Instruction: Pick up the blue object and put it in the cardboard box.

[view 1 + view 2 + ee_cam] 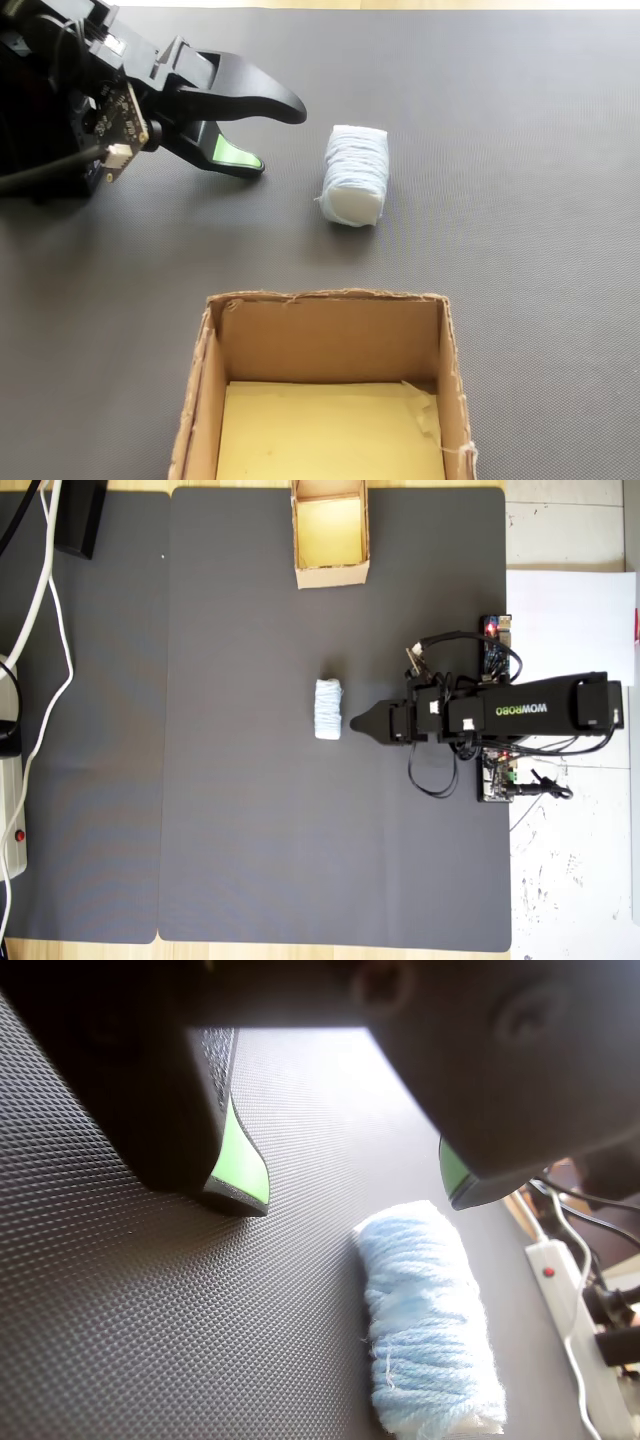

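The tool [268,135] hangs with its jaws spread apart, grasping nothing, at the upper left of the fixed view. The blue object [355,175] lies on the dark desk [520,150] mat just beside it, centre frame. The cardboard box [325,335] sits apart at the bottom.

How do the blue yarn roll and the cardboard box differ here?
The yarn roll is pale blue, soft and ridged; the cardboard box is tan, stiff and thin-walled. The roll is far smaller than the box. The roll is solid; the box is open-topped and empty. Both sit on the dark mat.
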Robot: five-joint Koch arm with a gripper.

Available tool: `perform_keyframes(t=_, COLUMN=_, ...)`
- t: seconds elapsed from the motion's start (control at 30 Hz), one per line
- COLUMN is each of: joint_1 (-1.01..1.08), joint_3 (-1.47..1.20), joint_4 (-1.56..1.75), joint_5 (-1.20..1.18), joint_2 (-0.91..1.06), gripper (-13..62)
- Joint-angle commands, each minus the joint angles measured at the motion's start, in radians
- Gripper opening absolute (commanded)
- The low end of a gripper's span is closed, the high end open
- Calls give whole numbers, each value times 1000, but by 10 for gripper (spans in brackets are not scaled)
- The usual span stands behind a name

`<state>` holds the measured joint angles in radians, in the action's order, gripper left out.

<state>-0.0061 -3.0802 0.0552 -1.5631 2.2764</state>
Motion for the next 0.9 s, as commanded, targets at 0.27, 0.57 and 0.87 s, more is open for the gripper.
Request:
perform_keyframes(t=0.27, joint_1=9, joint_3=-37, joint_4=112, joint_5=-66, joint_2=91, gripper=341)
perform_keyframes(t=0.57, joint_1=15, joint_3=8, joint_4=158, joint_5=-64, joint_2=91, gripper=342)
perform_keyframes(t=0.87, joint_1=15, joint_3=129, joint_4=152, joint_5=-67, joint_2=91, gripper=342)
